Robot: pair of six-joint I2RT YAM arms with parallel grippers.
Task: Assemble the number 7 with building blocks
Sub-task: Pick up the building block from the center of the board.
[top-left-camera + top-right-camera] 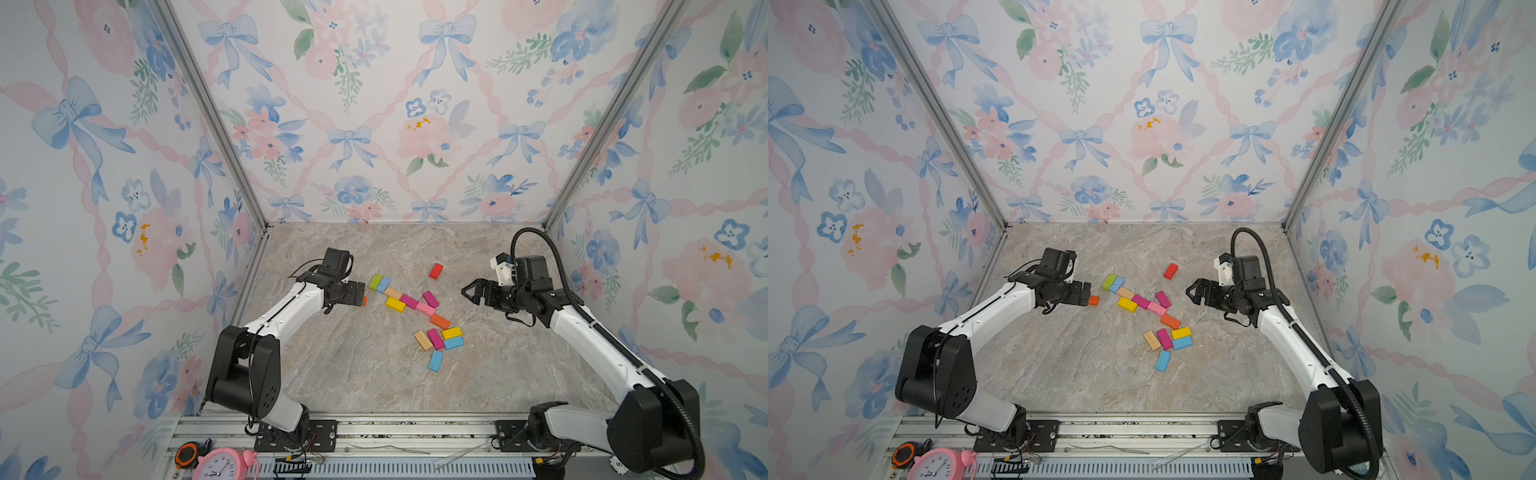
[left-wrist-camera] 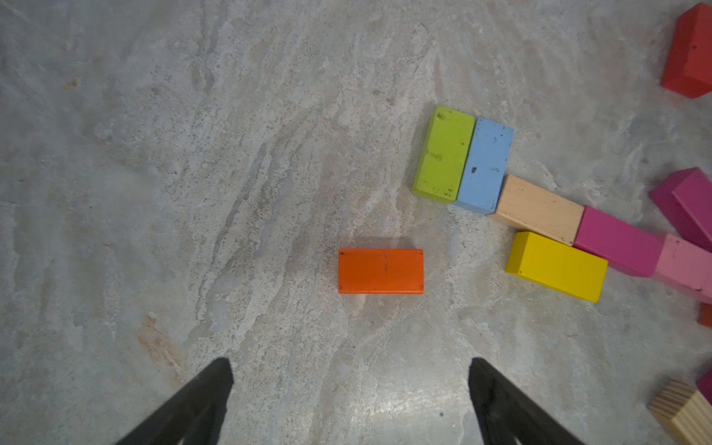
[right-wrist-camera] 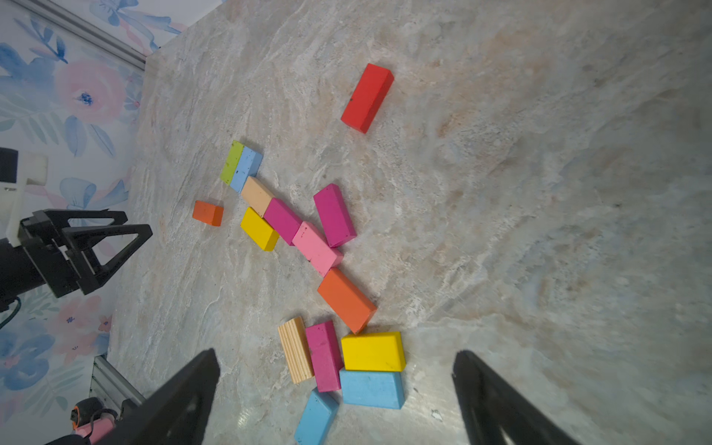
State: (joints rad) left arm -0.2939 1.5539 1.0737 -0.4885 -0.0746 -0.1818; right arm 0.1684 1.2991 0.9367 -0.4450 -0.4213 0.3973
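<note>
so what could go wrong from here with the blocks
Bringing the lone orange block in, the open left pincer could bump the green block and skew the blocks touching it. The right pincer, open near the yellow block packed among others, may drag neighbours when gripping.

Building blocks (image 1: 409, 301) lie mid-scene: a touching diagonal chain from green block (image 1: 375, 281) to orange block (image 1: 439, 321), a cluster (image 1: 436, 338) nearer, a red block (image 1: 436, 271) apart farther, a lone orange block (image 1: 1093, 300) left.
</note>
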